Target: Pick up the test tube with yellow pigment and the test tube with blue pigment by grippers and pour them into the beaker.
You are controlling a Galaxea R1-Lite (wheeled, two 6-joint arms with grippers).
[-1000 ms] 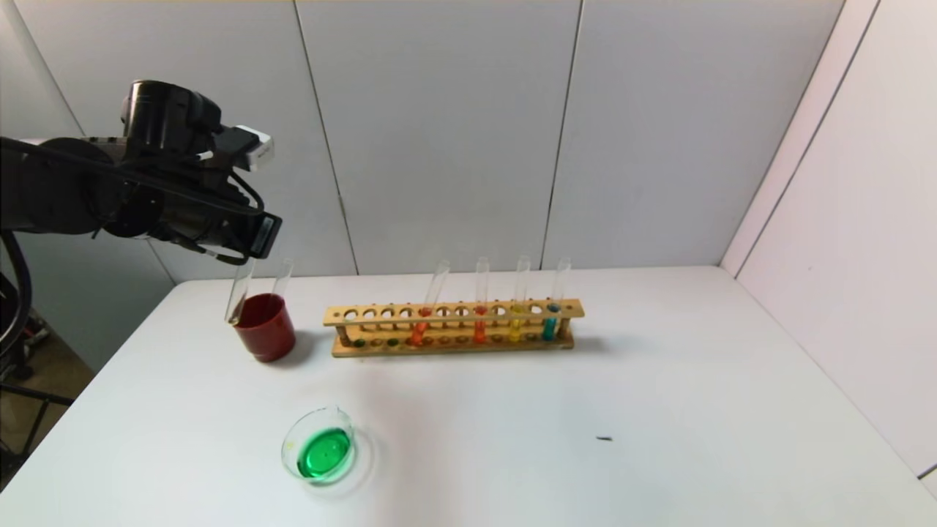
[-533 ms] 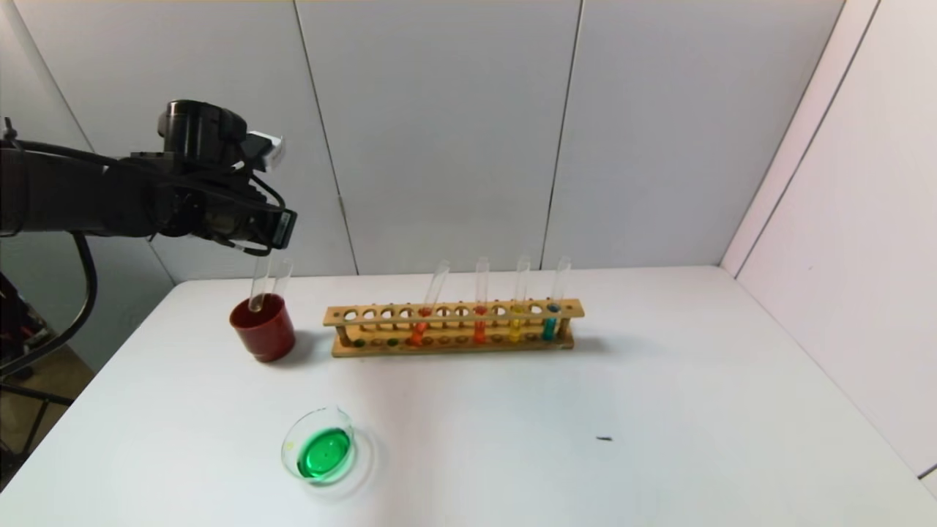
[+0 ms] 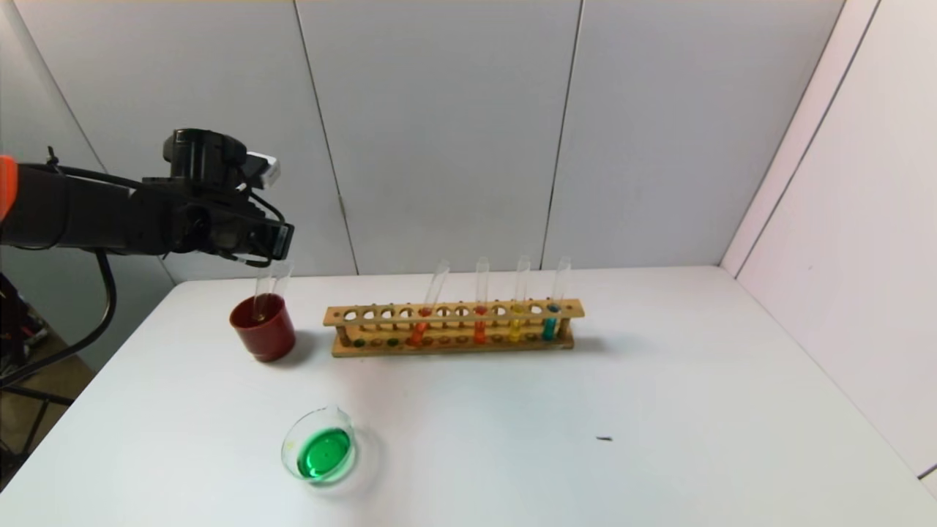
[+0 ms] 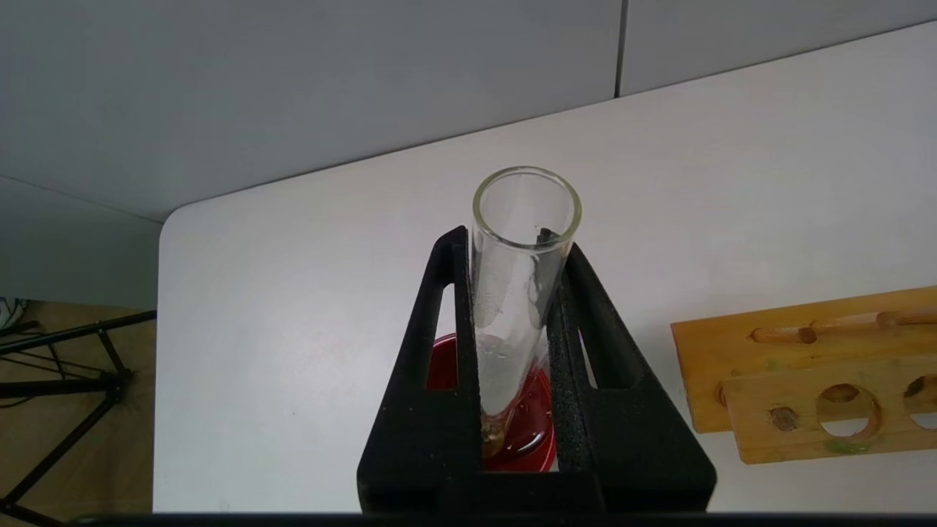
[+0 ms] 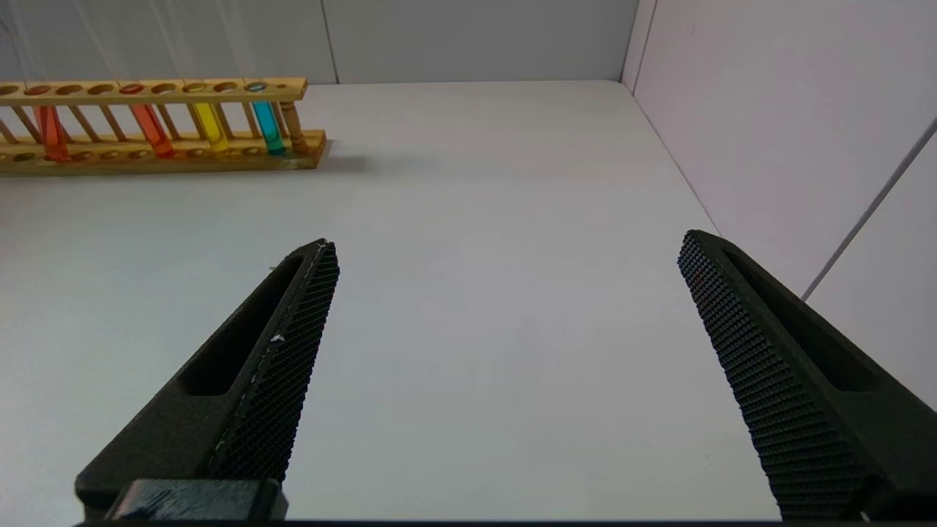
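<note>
While the left tool [image 3: 272,245] hangs above the far left corner of the table [image 3: 585,439], its two pads are clamped on a clear empty tube [image 4: 512,307], gripping it just under the open rim. That tube's long axis runs almost straight down from the tool, tilted only a little, and its round bottom end sits inside the mouth of the red cup [image 3: 263,333] directly beneath. A second empty tube [image 3: 281,277] leans in the same cup just beside it. By my reading, the coming move is a short straight descent and a release, so what matters is that the cup lies right under the grip rather than off to one side.

Farther out, the wooden rack [image 3: 454,322] holds the test tube with yellow pigment [image 3: 518,311] and the test tube with blue pigment [image 3: 553,307] near its right end. Nearer the robot stands the beaker [image 3: 320,446], with green liquid in it, which suggests both colours are already poured.

Out of the head view, the right tool [image 5: 505,249] is spread wide apart, holding nothing, well away from the cup; the left arm is clearly the nearer one.
</note>
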